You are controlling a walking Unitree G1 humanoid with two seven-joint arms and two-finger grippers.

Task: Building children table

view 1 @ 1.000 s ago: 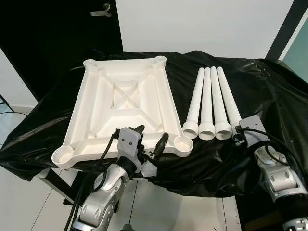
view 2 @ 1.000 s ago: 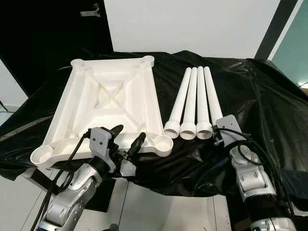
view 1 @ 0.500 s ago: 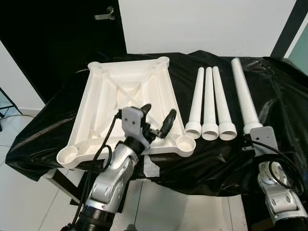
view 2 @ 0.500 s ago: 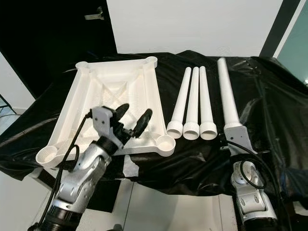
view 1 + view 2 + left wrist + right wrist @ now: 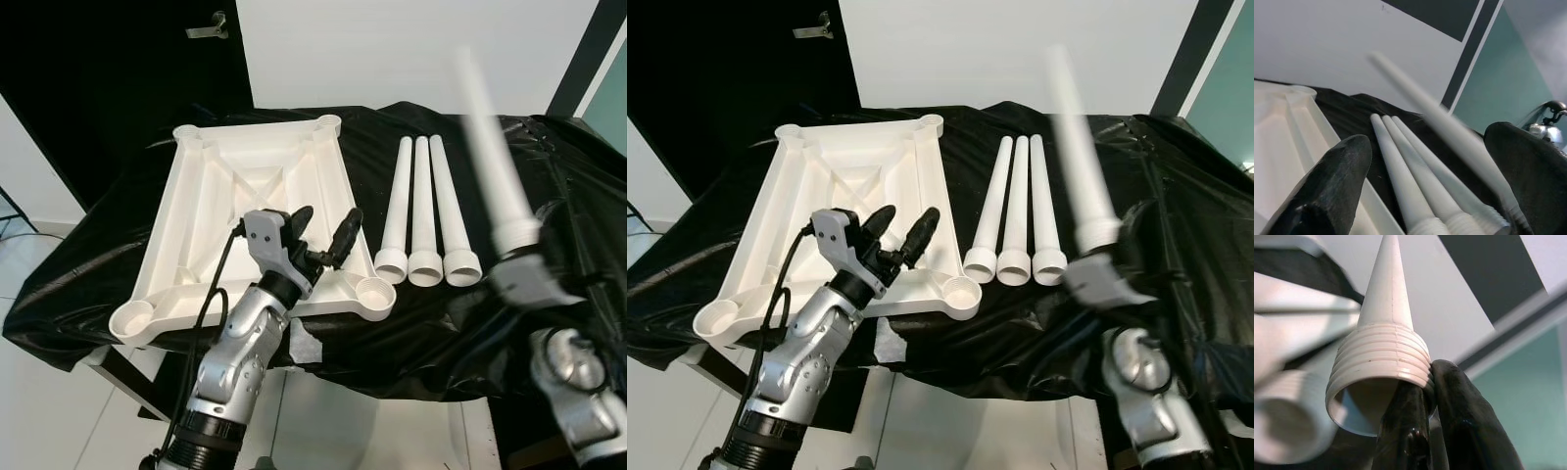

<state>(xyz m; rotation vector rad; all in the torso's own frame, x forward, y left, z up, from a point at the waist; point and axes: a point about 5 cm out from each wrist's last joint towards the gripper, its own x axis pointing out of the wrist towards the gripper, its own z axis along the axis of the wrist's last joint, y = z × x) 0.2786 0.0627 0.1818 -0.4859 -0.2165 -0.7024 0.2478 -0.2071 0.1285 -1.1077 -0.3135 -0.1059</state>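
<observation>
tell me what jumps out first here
The right end effector grips one white table leg by its threaded rim, raised and blurred above the black-draped table. Three more legs lie side by side beside the upturned white tabletop, over which the open left end effector hovers.

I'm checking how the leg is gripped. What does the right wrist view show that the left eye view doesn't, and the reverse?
Right wrist view: the threaded rim of the lifted leg, pinched by the right gripper, one finger inside the opening, one outside. Left eye view: the upturned tabletop, the left gripper with jaws open above it, and three legs lying on the black sheet. Both show the lifted leg.
</observation>
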